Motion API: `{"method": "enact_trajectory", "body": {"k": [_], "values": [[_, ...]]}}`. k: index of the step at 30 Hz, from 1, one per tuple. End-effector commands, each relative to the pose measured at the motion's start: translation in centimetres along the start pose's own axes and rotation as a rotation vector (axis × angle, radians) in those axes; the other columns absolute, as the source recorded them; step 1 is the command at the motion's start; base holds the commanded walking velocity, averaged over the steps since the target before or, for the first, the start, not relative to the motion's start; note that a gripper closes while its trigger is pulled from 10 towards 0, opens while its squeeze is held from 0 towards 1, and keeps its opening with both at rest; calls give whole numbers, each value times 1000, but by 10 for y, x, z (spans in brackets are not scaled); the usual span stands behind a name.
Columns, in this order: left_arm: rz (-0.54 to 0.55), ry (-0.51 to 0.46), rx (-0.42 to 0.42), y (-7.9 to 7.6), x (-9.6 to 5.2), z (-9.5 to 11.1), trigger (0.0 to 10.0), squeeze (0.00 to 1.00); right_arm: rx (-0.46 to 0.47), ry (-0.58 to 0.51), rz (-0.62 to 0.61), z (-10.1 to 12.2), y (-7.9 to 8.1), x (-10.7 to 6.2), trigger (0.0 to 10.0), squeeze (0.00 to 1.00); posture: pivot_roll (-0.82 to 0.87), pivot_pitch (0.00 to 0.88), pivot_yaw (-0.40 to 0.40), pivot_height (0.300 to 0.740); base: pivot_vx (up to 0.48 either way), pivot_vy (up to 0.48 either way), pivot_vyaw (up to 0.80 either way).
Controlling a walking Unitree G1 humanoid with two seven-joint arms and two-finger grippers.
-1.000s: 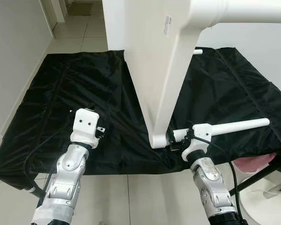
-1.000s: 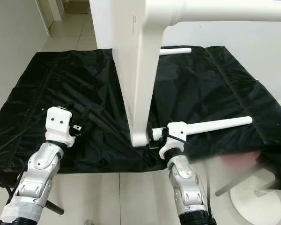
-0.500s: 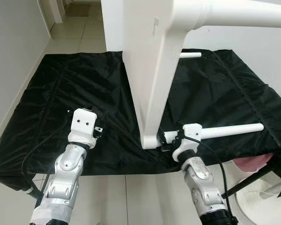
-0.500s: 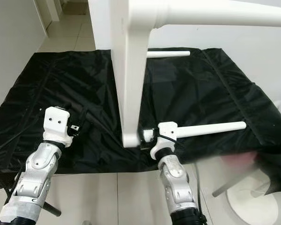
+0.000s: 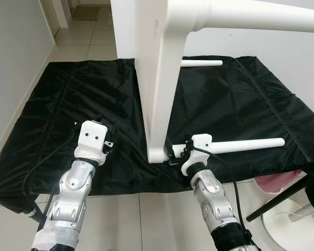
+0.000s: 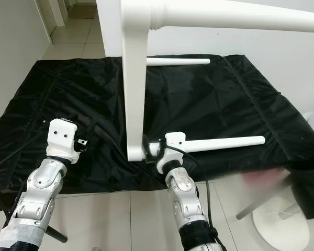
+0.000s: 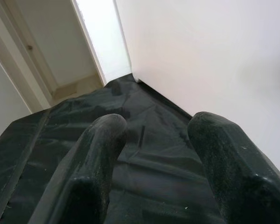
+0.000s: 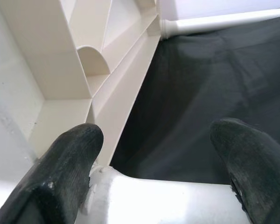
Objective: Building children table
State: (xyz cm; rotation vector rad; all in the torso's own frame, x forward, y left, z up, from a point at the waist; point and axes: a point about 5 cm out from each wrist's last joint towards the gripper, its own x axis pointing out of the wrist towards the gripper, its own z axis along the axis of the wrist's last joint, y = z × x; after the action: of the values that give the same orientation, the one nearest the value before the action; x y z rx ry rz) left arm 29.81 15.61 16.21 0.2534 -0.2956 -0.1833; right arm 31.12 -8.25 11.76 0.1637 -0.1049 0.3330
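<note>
On the black cloth-covered desk (image 5: 68, 94) the white plastic tabletop (image 5: 154, 78) stands on edge, one round white leg (image 5: 240, 145) lying between the right gripper's (image 5: 179, 155) spread fingers at its near corner, seated I judge, another leg (image 5: 201, 63) far back, left gripper (image 5: 111, 144) open, empty.

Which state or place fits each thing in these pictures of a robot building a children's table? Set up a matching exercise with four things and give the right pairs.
Things:
1. left gripper
2. right gripper
3. tabletop
4. black sheet

States or places:
A. standing on edge
B. spread over the desk
C. open, holding nothing
D. fingers either side of a table leg

Pairs: 1-C, 2-D, 3-A, 4-B
</note>
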Motion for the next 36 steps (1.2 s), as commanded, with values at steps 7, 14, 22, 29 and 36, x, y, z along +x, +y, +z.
{"method": "enact_trajectory", "body": {"k": [7, 14, 22, 29, 36], "values": [[47, 13, 20, 8, -4, -3, 10000, 0, 48, 49, 160, -14, 39, 15, 10000, 0, 53, 84, 13, 740, 0, 0, 0], [46, 15, 29, 10, -3, -4, 10000, 0, 18, 52, 173, -17, 40, 19, 10000, 0, 50, 86, 15, 740, 0, 0, 0], [36, 15, 31, 7, -3, -4, 10000, 0, -10, 46, 107, -14, 15, 27, 10000, 0, 45, 84, 20, 740, 0, 0, 0], [28, 17, 35, 6, -3, -4, 10000, 0, -18, 32, 108, -14, 13, 26, 10000, 0, 43, 82, 16, 740, 0, 0, 0], [-36, 52, 43, 3, -13, -11, 10000, 0, -44, 6, 108, -16, 4, 11, 10000, 0, 52, 79, 6, 740, 0, 0, 0]]}}
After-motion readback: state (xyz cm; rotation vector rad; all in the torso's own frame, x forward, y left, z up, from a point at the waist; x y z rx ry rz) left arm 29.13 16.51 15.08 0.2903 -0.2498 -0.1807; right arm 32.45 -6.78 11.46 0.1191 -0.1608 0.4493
